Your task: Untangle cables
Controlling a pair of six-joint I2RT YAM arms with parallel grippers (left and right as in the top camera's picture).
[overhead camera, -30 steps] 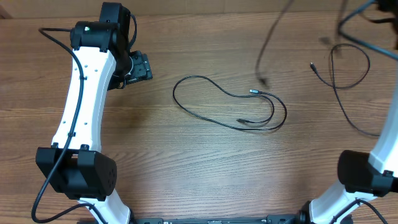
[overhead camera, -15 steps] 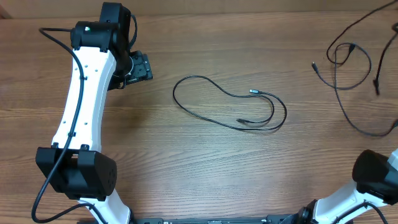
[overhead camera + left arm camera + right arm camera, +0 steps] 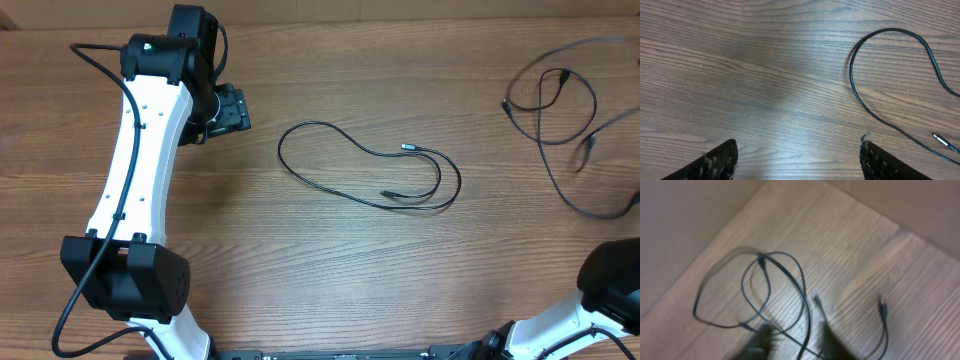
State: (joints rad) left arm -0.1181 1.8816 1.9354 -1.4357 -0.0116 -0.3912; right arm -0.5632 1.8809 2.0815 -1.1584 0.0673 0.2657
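My left pincer (image 3: 228, 108) hovers over the far-left part of the wooden table (image 3: 300, 260), its two dark fingers spread wide with only bare wood grain between them, as its wrist camera shows (image 3: 799, 146). Nothing is in its hold.

Just to its right, at the table's middle, a looped cable (image 3: 340, 190) lies flat and alone: a thin black cord curling into an open loop on the left and a narrower one on the right. One end carries a silver-tipped plug (image 3: 405, 147); the other plug end (image 3: 386, 193) rests inside the narrower loop. From my left wrist, the curve of this cable (image 3: 851, 70) sweeps across the upper right of the view, and a plug end (image 3: 940, 136) shows near the right edge.

A tangle of cables (image 3: 560, 110) sits at the far-right part of the table, its thin black strands crossing one another, with one blurred strand running off toward the top-right corner.

My right pincer (image 3: 797, 342) is out of the overhead view. Its wrist camera is blurred: two dark fingers at the bottom edge, the tangle (image 3: 761, 259) spread below, a strand passing between the fingers. They are apart, not clamped on it.
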